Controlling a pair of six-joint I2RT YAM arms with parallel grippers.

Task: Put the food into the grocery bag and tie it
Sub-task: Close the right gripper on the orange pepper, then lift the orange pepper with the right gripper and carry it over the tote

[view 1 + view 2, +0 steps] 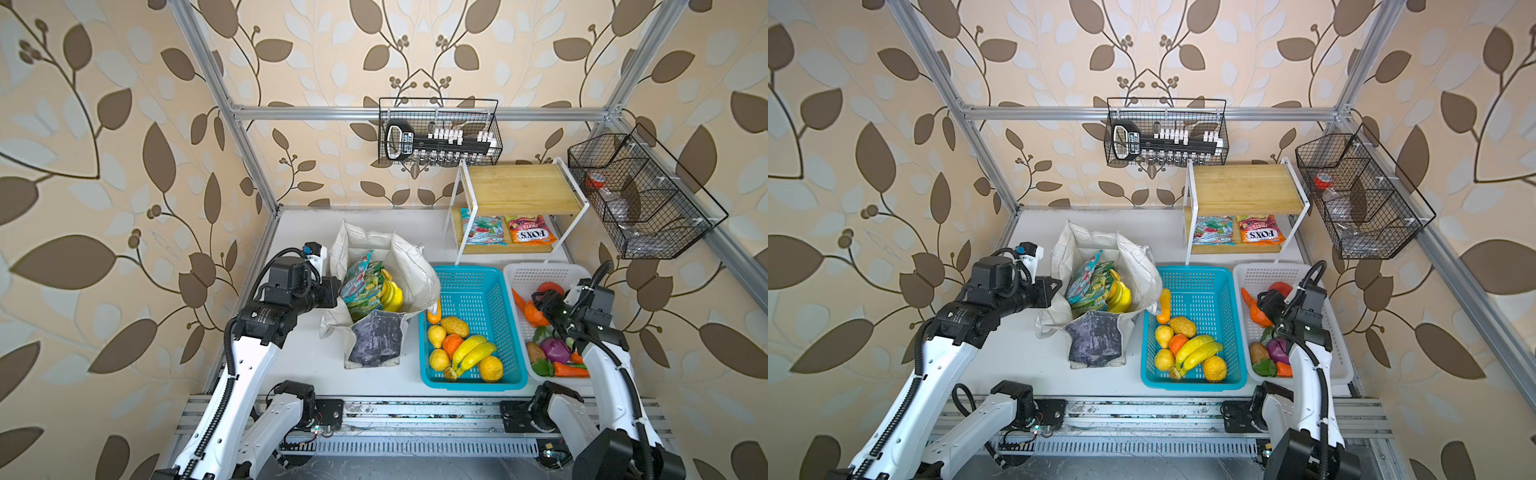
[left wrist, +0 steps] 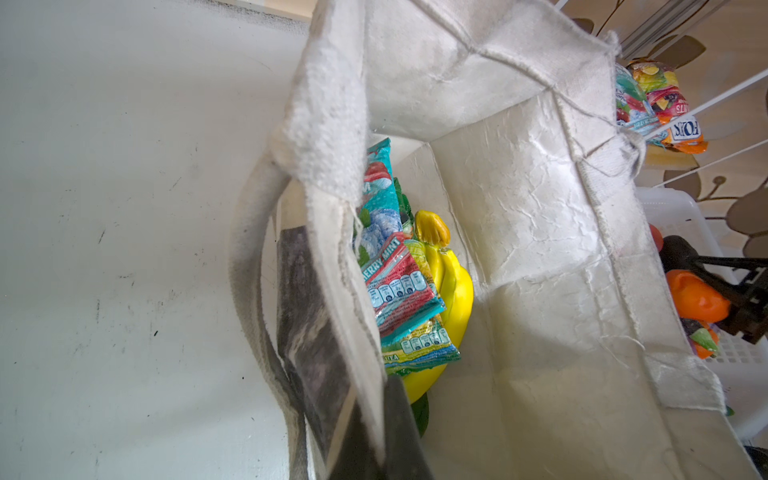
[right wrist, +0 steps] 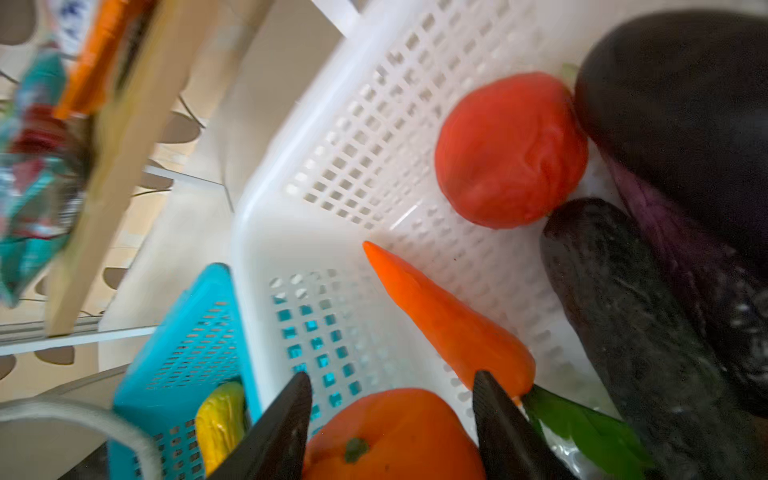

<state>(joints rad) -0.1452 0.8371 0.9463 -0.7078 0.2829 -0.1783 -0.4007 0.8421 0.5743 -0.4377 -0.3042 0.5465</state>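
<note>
The grocery bag [image 1: 411, 266] [image 1: 1133, 270] stands open at the table's middle left, with a banana bunch [image 1: 392, 293] [image 2: 453, 286] and snack packets [image 1: 361, 282] [image 2: 395, 286] inside. My left gripper [image 1: 336, 293] [image 2: 376, 419] is shut on the bag's left rim, and the cloth edge runs between its jaws. In the white basket [image 1: 540, 272] my right gripper [image 1: 540, 307] [image 3: 392, 376] is shut on a round orange piece [image 3: 395, 436] [image 1: 1260, 316], one finger on each side of it. More food lies in the turquoise basket [image 1: 469, 276].
A carrot [image 3: 436, 316], a red tomato [image 3: 511, 149] and dark eggplants [image 3: 623, 311] lie by the right gripper. A wooden shelf [image 1: 523, 189] at the back right holds two snack packets [image 1: 484, 230]. Wire baskets [image 1: 440, 133] hang from the frame.
</note>
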